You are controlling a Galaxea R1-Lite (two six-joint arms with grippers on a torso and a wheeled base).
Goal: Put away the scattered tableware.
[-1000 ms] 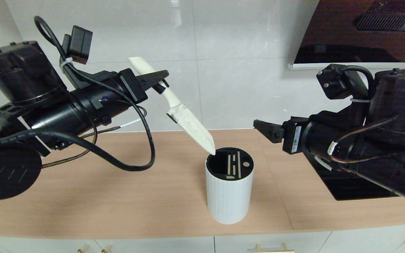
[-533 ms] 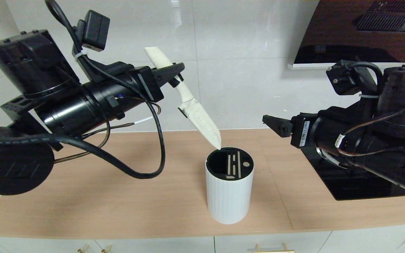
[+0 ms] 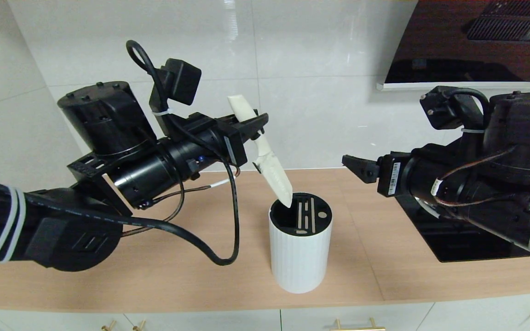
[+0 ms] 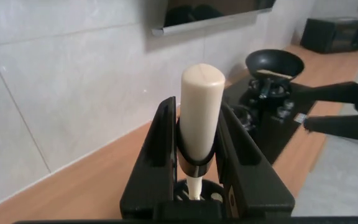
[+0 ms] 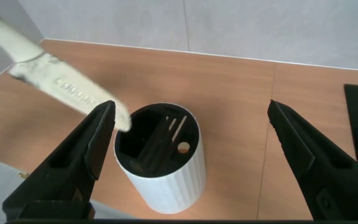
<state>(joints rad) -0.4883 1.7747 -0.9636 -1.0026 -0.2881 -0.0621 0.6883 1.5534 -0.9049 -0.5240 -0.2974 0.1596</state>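
Where the knife (image 3: 272,172) was: it hung tilted, white blade down, tip right at the big opening on top of the knife holder (image 3: 300,248); we couldn't tell if it touched the rim.
Left gripper (image 3: 251,126): we saw both fingers clamped on the cream handle, up above the knife holder.
Right gripper (image 5: 190,111): fingers spread wide, holding nothing, off to the right, above the counter.
Knife holder: white ribbed cylinder, upright on the wooden countertop (image 3: 177,276).
Nearby: black cooktop (image 3: 453,248) on the right, frying pan (image 4: 274,62) over by it.
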